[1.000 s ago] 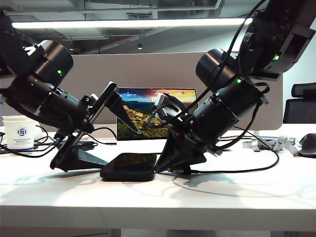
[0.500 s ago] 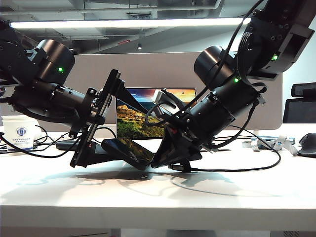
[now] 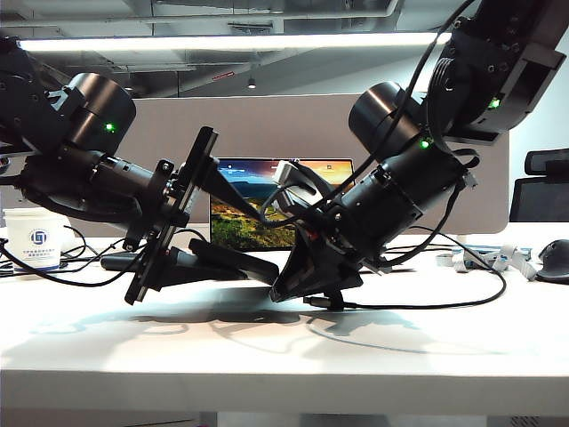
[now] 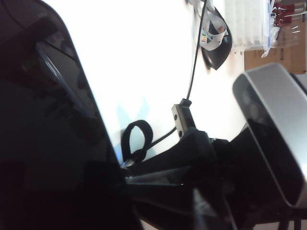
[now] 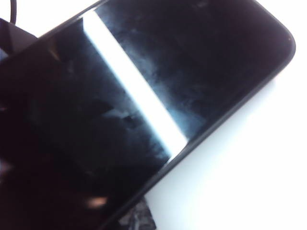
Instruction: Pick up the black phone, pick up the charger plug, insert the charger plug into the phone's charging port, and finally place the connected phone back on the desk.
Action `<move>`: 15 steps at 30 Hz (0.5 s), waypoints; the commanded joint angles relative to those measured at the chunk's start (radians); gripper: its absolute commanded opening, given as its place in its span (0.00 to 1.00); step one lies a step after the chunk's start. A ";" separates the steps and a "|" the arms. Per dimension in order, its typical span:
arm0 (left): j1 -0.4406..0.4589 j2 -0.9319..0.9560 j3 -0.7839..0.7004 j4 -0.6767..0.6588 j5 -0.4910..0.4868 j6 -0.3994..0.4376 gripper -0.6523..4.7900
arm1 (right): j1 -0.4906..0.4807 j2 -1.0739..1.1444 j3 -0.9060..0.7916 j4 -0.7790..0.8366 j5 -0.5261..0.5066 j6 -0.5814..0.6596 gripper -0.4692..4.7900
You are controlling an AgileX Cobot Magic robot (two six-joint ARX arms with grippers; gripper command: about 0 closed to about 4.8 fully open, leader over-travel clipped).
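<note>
The black phone hangs roughly level just above the desk, over its own shadow. My left gripper is still closing on the phone's left end. My right gripper is low at the phone's right end, shut on the charger plug, whose cable trails right. In the left wrist view the phone fills one side, and the plug sticks out behind the right gripper's fingers. The glossy screen fills the right wrist view. The charging port is hidden.
A lit laptop screen stands behind the arms before the grey divider. A paper cup and cables sit at the far left. A dark mouse and loose straps lie at the far right.
The phone lay flat on the desk; my left gripper got a finger under its left end, tipped it up, and now holds it off the surface. The right gripper kept still.
</note>
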 commanded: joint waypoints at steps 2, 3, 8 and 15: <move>-0.003 -0.006 0.002 0.023 0.011 0.002 0.30 | 0.002 -0.006 0.003 0.021 -0.009 -0.002 0.08; -0.003 -0.005 0.002 0.023 0.011 0.001 0.27 | 0.002 -0.006 0.003 0.021 -0.009 -0.002 0.08; -0.003 -0.006 0.002 0.024 0.010 0.006 0.11 | -0.002 -0.006 0.003 0.022 -0.006 -0.003 0.08; -0.003 -0.006 0.002 0.105 0.019 0.050 0.11 | -0.098 -0.076 0.004 0.022 0.030 0.002 0.08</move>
